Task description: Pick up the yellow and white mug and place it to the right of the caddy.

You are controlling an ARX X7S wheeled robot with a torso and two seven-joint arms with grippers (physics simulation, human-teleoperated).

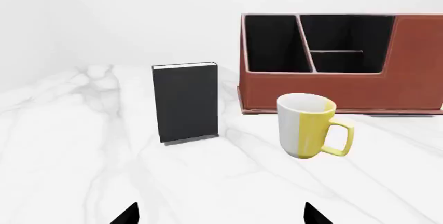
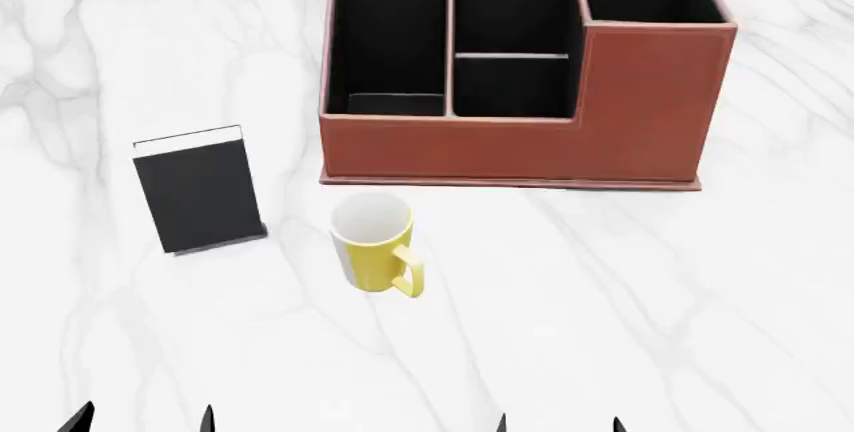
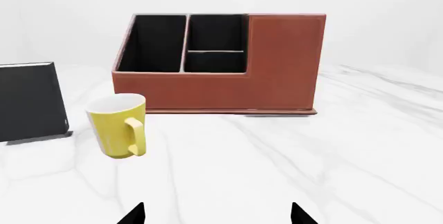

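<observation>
The yellow and white mug (image 2: 372,243) stands upright on the marble table just in front of the caddy's left half, its handle turned toward me and to the right. The same mug (image 1: 309,126) appears in the left wrist view, and the mug (image 3: 119,125) also in the right wrist view. The reddish-brown caddy (image 2: 641,92) with black-lined compartments sits behind it. My left gripper (image 2: 140,420) and right gripper (image 2: 558,424) hover at the near edge, both open and empty, well short of the mug. Only their black fingertips (image 1: 128,214) show.
A flat black book (image 2: 198,192) with a white edge stands upright to the left of the mug. The white marble table (image 2: 667,302) stretches out to the right of the caddy and in front of it.
</observation>
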